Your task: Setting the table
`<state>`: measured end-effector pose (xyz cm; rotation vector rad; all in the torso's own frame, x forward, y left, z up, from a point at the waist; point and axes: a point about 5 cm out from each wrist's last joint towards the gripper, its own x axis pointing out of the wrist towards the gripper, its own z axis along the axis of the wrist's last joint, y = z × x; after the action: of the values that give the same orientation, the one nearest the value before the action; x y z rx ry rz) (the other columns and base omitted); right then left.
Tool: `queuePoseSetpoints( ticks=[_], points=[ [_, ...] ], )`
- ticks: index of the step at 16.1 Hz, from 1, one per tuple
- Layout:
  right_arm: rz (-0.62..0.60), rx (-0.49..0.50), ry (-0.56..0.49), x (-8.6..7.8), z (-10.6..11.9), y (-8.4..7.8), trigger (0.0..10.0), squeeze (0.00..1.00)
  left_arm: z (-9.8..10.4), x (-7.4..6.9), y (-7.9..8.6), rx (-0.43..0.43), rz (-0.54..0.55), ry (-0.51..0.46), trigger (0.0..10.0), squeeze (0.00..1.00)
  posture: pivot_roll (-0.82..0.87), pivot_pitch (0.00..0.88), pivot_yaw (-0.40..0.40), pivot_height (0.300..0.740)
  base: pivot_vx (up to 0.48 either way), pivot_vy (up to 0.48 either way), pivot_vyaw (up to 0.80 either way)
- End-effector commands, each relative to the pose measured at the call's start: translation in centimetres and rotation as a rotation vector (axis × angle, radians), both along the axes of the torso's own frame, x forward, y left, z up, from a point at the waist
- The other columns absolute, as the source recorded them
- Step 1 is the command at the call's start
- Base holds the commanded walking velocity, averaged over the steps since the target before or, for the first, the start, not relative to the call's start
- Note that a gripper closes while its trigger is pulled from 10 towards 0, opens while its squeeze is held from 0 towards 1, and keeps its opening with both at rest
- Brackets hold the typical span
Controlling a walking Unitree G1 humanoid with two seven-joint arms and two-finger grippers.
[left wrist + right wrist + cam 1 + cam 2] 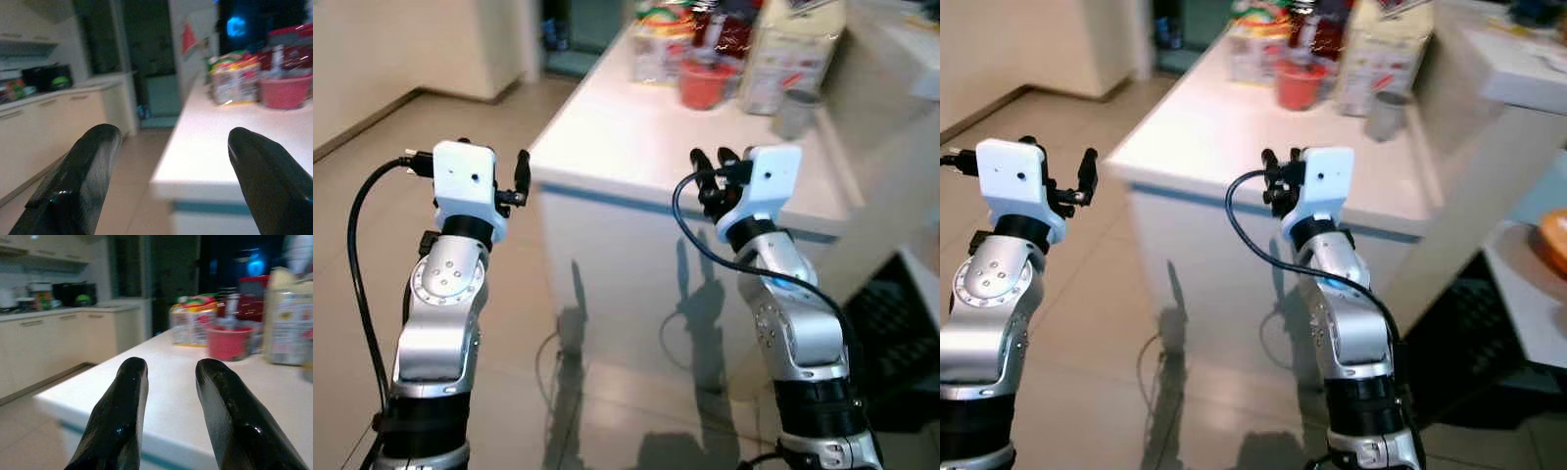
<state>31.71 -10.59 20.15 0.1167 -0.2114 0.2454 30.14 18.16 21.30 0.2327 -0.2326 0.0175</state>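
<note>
1. A big white table (636, 137) stands in a kitchen with a shiny tan floor (509, 313). It is the thing to find all the rest by.
2. A long row of pale cupboards (44, 122) runs along the wall, well away from the table, across the floor.
3. The robot's two silver arms reach up in front of the table's near edge. The left arm is off the table's near corner, over the floor. The right arm is right in front of the near edge.
4. A tall white carton (788, 49) stands at the far end of the table.
5. A bright packet of food (193, 323) stands at the far end too, beside the carton, with a red cup between them.
6. The red cup (705, 83) sits on the table top, in front of a dark red jar (257, 289).
7. A small grey cup (795, 110) stands on the table just in front of the carton.
8. The left gripper (168, 166) is held wide, with nothing in it. It points along the table's side.
9. The right gripper (168, 396) has a narrow gap between its fingers and holds nothing. It sits just above the near edge of the table, well apart from the cups.
</note>
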Motion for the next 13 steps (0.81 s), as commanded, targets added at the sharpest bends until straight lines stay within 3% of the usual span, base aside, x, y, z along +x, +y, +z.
queuePoseSetpoints(
  ticks=[1, 3, 8, 13],
  points=[
    [-0.049, 0.009, -0.010, 0.3, 0.5, -1.6, 10.0, 0.00, 0.6, 0.4, -1.2, -0.001, -0.042, -0.020, 10.0, 0.00, 0.03, 0.000, -0.041, 0.740, 0.416, 0.000, -0.80],
    [-0.054, 0.000, -0.015, 0.5, 0.6, -1.7, 10.0, 0.00, 0.9, 0.6, -1.2, 0.010, -0.050, -0.030, 10.0, 0.00, 0.03, 0.000, -0.030, 0.740, 0.416, 0.000, -0.66],
    [-0.057, 0.012, 0.026, 0.7, 0.2, -2.0, 10.0, 0.00, 1.2, 0.8, -1.3, 0.035, -0.065, -0.037, 10.0, 0.00, 0.03, 0.000, -0.032, 0.740, 0.416, 0.000, 0.00],
    [-0.038, 0.013, 0.073, 0.4, -0.5, -1.7, 10.0, 0.00, 1.1, 0.9, -1.5, 0.040, -0.077, -0.033, 10.0, 0.00, 0.02, 0.000, -0.023, 0.740, 0.417, 0.000, -0.58]
  ],
)
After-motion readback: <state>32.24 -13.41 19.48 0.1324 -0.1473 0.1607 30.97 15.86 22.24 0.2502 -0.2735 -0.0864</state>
